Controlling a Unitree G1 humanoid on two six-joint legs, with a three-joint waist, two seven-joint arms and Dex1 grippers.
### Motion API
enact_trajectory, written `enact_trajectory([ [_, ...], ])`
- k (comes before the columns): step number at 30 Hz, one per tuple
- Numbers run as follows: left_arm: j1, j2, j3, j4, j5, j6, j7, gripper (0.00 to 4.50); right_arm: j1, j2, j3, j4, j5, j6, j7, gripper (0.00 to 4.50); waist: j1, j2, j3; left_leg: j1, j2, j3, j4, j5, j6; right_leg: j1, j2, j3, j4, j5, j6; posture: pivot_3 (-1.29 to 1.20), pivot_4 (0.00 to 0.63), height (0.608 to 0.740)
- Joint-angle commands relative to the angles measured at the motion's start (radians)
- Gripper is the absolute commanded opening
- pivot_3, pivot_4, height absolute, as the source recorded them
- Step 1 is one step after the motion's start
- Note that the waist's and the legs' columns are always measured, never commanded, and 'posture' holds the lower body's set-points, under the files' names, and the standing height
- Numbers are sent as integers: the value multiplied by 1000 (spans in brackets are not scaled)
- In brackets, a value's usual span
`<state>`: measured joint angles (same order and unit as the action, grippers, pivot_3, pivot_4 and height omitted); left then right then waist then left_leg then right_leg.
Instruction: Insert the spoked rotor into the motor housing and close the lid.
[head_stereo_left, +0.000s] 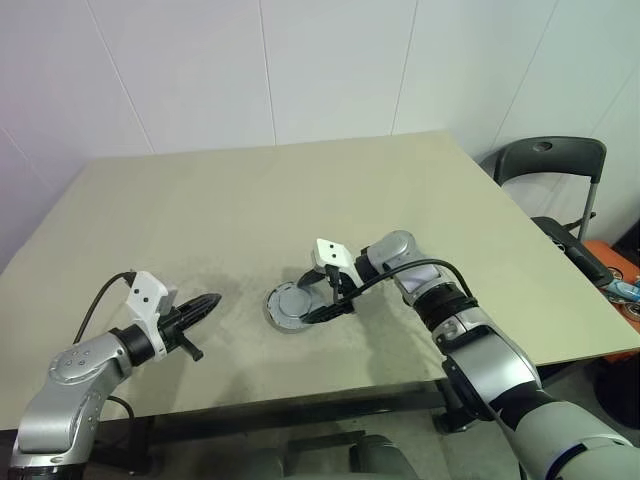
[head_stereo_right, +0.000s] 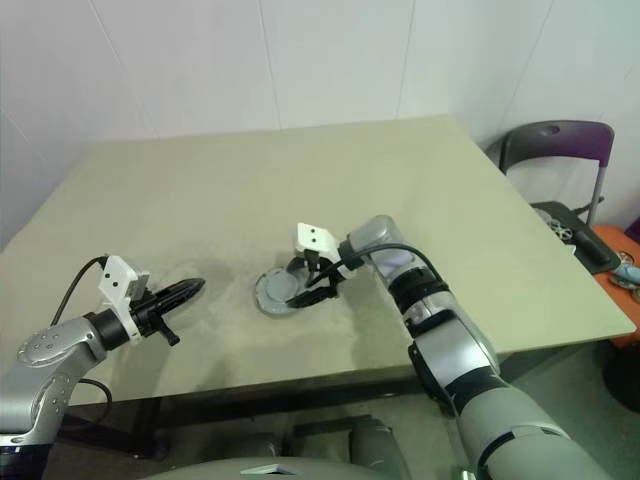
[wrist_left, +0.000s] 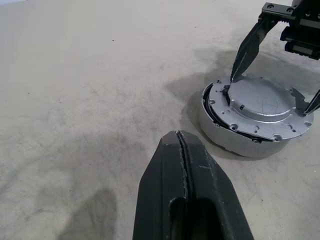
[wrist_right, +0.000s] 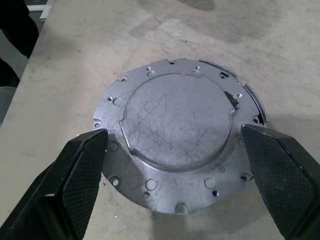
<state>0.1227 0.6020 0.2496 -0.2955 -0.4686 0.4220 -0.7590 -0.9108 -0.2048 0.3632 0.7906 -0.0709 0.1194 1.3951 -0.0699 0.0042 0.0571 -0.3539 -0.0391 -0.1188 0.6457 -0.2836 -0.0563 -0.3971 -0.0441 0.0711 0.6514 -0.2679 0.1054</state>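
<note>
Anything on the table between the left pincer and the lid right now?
No. In the left wrist view, only bare table runs from the shut left pincer to the lid, which the open right pincer straddles.

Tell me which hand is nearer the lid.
Right. The right hand hangs over the lid, fingers open on either side of its rim. The left hand, shut, hangs apart from it above the table.

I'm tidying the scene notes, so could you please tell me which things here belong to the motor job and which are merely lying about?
Belonging to the job:
- grey scallop-edged metal lid, on the round silver motor housing
- right gripper, open, jaws either side of the lid
- left gripper, shut, empty, off to the side
- beige table

Just lying about:
- dark folding chair beside the table
</note>
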Motion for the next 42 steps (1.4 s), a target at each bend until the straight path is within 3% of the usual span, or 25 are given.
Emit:
enact_trajectory([
  [1,-5,-3,6,-12,-3,-27,-1,0,-10,22,-1,-20,8,-1,-17,4479,0,0,0,0,0,0,0,0,0,0,0,0,0,0,0,0,0,740],
  [12,7,-11,6,-4,0,-46,-9,0,-8,30,-1,-9,9,13,-47,4479,0,0,0,0,0,0,0,0,0,0,0,0,0,0,0,0,0,740],
  [15,6,-11,6,-1,2,-49,-10,0,-2,25,5,-12,3,5,-50,3949,0,0,0,0,0,0,0,0,0,0,0,0,0,0,0,0,0,740],
  [21,4,-9,3,7,5,-57,-14,0,14,10,26,-20,-10,-4,-41,3949,0,0,0,0,0,0,0,0,0,0,0,0,0,0,0,0,0,740],
  [25,0,-8,0,14,6,-62,-15,0,11,11,23,-11,-14,-7,-65,3253,0,0,0,2,0,0,0,0,0,2,0,0,0,0,0,0,0,740],
  [27,0,-8,0,14,6,-64,-15,0,9,14,18,-13,-8,-3,-68,3122,0,0,0,2,0,0,0,0,0,2,0,0,0,0,0,0,0,740],
  [42,-11,-11,-9,31,10,-76,-16,0,-66,41,-54,6,74,144,-67,3122,0,0,0,1,0,0,0,0,0,1,0,0,0,0,0,0,0,740],
])
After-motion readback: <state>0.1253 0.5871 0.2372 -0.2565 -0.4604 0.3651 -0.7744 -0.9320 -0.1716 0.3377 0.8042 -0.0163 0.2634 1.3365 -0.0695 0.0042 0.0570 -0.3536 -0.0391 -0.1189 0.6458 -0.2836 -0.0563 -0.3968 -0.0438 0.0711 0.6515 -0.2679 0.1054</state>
